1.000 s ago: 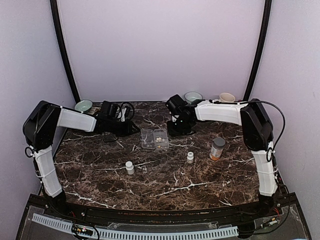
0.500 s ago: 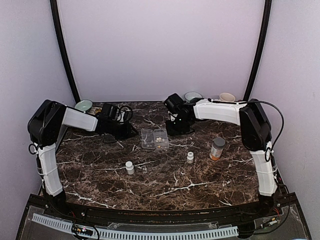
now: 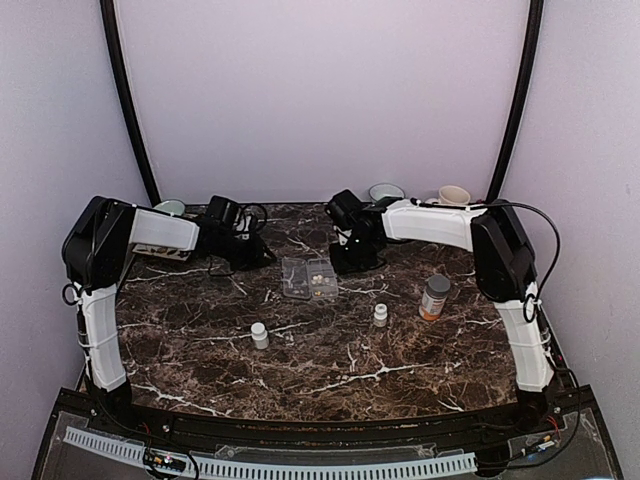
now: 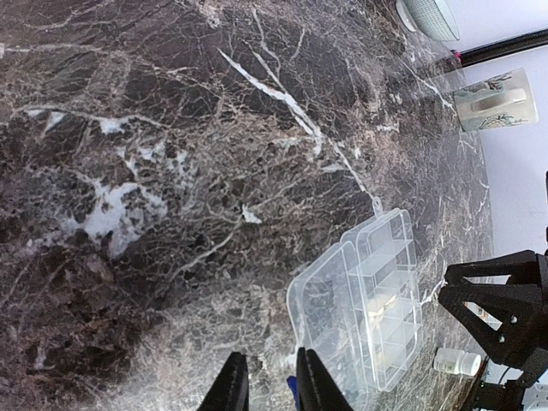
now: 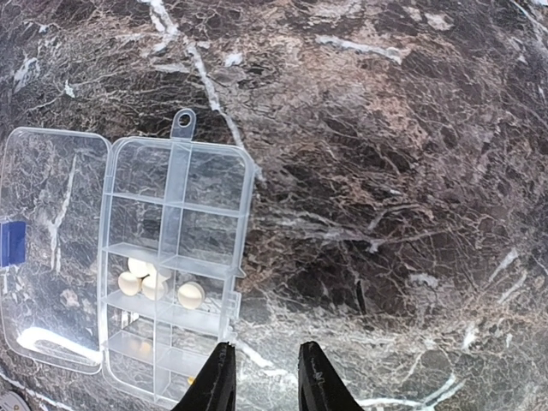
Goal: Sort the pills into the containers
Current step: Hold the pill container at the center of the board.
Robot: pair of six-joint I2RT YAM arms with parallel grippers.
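Centre frame: flat clear plastic pill box, lid open, on dark marble tabletop. Small round cream-white pills sit in its middle compartments. Behind it: left pincer and right pincer, both slightly parted and empty. Step: between placements. Next probably calls for fetching another pill.

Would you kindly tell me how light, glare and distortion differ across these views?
Top external view: even light, but the pill box is small and its pills mere specks. Left wrist view: the table bulges with wide-angle distortion, the right edge washed out. Right wrist view: sharp, the pills clear, a white glare streak on the lid.
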